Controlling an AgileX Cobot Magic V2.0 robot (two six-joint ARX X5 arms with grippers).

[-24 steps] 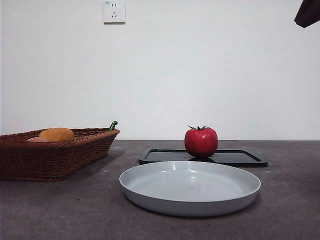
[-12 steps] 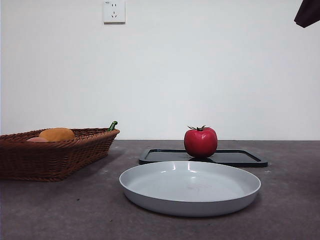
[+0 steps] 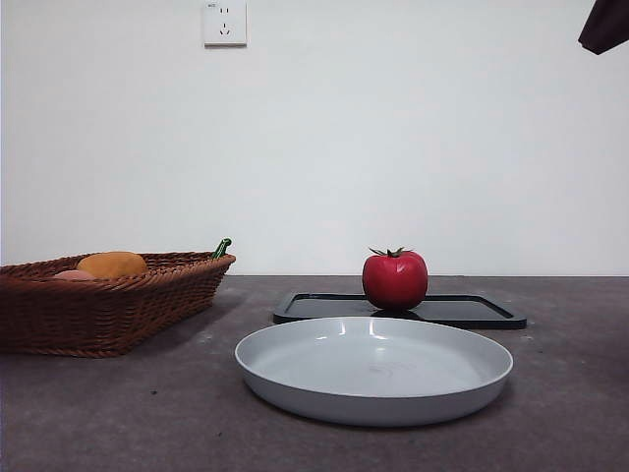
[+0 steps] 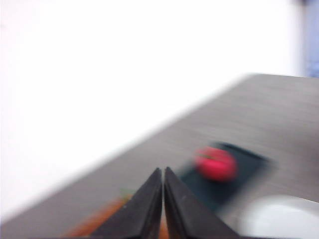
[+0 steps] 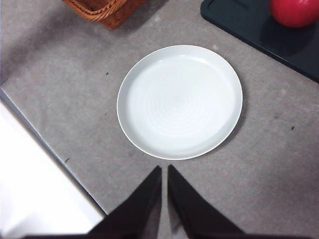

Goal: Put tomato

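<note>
tomato: the glossy round red tomato (image 3: 395,279) is seated on the flat black tray (image 3: 472,311), behind the grey plate (image 3: 373,369).
left gripper (image 4: 163,172): closed, empty, aimed towards it.
right gripper (image 5: 164,171): closed, empty, held above the plate.
nearer arm: cannot be judged.

Left hand (image 4: 163,199) and right hand (image 5: 164,194) hang closed, empty.

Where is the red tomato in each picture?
Front view: the tomato stands on the black tray, behind the white plate.
Left wrist view: a red blur on the dark tray.
Right wrist view: cut off at a corner, on the tray.
Shared landmark: the black tray.
</note>
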